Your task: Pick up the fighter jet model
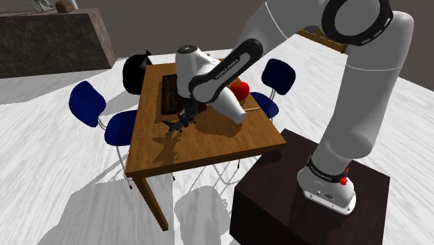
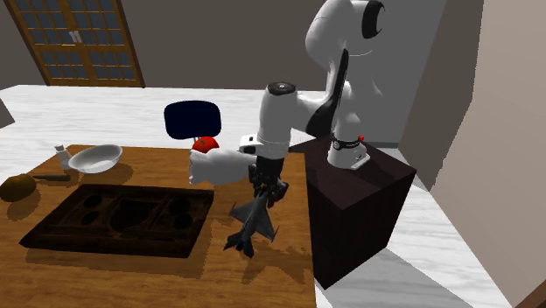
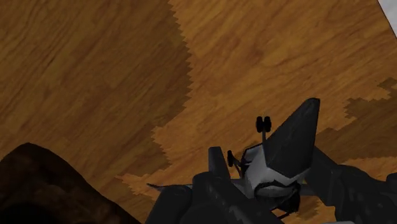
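Gripper: you have the gripper (image 2: 266, 192) closed on the jet model (image 2: 251, 224), its 2 black fingers clamped around the body; in the wrist view the dark fingers are hard to tell from the dark jet.
Jet model: 1, dark grey, hanging tail-down under your gripper over the near part of the tabletop (image 2: 131, 271), with its shadow on the wood below it.
Tray: 1 dark tray (image 2: 122, 219) with hollows, lying flat beside the jet.
Bowl: 1 white bowl (image 2: 94, 158) at the far end, with 1 small shaker (image 2: 61, 154) just beside it.
Red thing: 1 (image 2: 206, 144), behind your arm's white wrist.
Chairs: 2 blue chairs (image 1: 89, 103) (image 1: 277, 75), on opposite sides.
Surface: brown wood-grain planks.
Room: pale marbled floor (image 1: 42, 160), dull brown walls, a paned door (image 2: 83, 39); your arm stands on a dark stand (image 2: 363, 206).
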Controlling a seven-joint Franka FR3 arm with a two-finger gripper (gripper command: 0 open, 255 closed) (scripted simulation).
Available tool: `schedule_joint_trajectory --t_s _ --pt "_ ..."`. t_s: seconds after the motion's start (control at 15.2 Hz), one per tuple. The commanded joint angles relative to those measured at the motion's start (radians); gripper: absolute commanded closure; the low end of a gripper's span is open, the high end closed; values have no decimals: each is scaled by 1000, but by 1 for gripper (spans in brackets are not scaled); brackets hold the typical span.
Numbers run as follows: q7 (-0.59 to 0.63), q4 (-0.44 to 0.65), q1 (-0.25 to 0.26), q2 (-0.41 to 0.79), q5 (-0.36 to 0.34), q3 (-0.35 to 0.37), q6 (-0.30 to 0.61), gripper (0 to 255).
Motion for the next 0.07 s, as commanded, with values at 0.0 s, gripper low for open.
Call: schedule_joint_trajectory --t_s 0.0 --pt "-3 2 -1 -6 4 1 -8 255"
